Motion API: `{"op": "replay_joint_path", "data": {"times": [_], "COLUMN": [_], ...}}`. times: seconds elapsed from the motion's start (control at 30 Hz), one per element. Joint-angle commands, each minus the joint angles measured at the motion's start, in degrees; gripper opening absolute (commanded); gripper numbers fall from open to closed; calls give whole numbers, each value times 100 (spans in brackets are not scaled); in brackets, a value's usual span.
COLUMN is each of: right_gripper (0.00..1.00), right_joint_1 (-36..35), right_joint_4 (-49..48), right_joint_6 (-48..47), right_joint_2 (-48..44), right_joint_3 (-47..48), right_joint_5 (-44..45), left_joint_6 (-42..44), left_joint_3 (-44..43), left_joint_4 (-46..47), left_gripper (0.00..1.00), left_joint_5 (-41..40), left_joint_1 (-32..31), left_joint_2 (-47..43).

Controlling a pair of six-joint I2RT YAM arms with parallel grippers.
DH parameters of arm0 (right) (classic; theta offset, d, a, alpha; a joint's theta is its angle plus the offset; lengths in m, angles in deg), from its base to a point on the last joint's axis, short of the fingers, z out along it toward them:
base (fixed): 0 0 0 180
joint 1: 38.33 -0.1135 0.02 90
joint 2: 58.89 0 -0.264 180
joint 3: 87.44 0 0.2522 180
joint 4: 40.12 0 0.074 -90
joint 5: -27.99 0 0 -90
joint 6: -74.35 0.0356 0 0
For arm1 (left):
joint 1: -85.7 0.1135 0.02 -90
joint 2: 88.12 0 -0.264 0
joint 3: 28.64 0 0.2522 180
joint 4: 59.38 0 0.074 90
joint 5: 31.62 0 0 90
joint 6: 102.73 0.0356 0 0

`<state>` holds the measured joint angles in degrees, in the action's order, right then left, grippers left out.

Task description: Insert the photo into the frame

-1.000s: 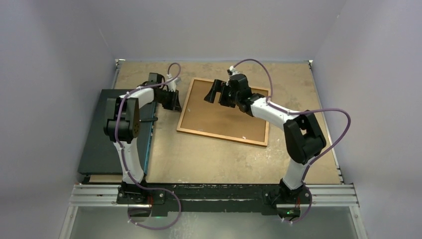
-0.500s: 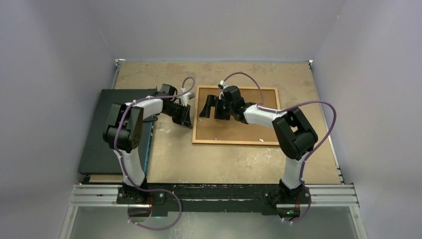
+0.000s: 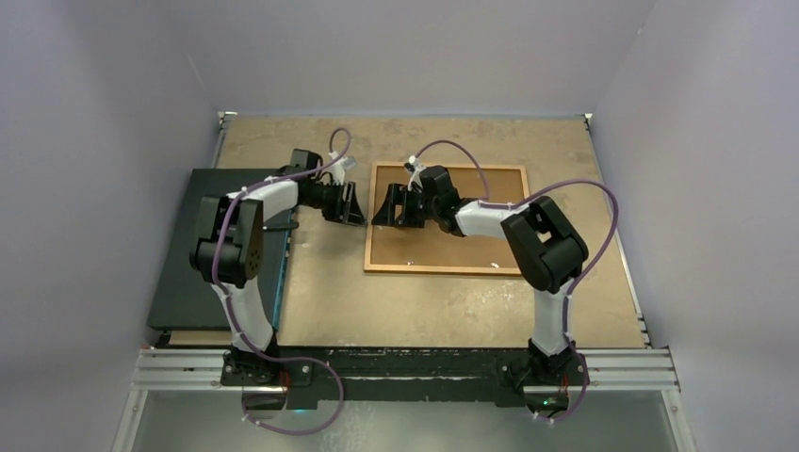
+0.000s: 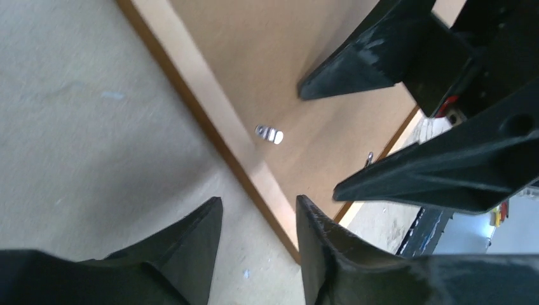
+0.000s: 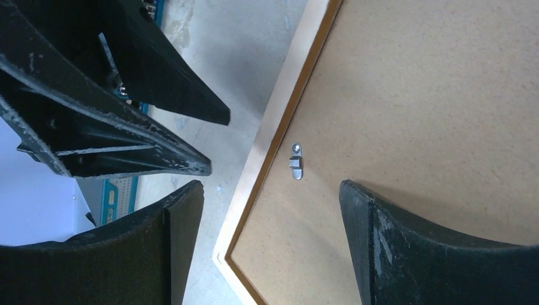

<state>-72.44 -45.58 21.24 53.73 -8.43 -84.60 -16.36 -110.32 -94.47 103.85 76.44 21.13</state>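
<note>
The frame [image 3: 443,268] lies back side up on the table, with the plain brown backing board [image 3: 457,240] set in it. The photo is out of view. My left gripper [image 3: 355,211] is open just left of the frame's left edge, its jaws straddling that edge [image 4: 210,121] in the left wrist view. My right gripper [image 3: 383,211] is open and empty over the same edge [image 5: 279,136], one finger over the table and one over the board [image 5: 432,95]. A small metal turn clip [image 5: 296,162] sits between the two grippers; it also shows in the left wrist view [image 4: 270,134].
A dark flat box [image 3: 193,273] lies at the table's left side under the left arm. The two grippers face each other closely: the right one's fingers [image 4: 356,70] fill the left wrist view and the left one's fingers [image 5: 159,89] the right wrist view.
The frame has swung from tilted to square with the table and shifted right. The right gripper has slid to the frame's left edge. The left gripper has moved right to face it.
</note>
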Motion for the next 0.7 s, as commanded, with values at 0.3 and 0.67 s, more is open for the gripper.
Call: {"op": "replay_joint_path", "data": {"times": [0.3, 0.67], "right_gripper": [75, 64], "right_joint_1": [-17, -23], "right_joint_4": [-791, -840], "right_joint_6": [39, -4], "right_joint_2": [408, 768], "right_joint_3": [-36, 164], "right_joint_5": [-418, -954], "left_joint_6": [-307, -273], "left_joint_3": [-211, -117], "left_joint_4": [571, 603], "left_gripper": [12, 4], "left_joint_5": [311, 183], "left_joint_1": [-169, -172], "left_joint_2": [642, 696]}}
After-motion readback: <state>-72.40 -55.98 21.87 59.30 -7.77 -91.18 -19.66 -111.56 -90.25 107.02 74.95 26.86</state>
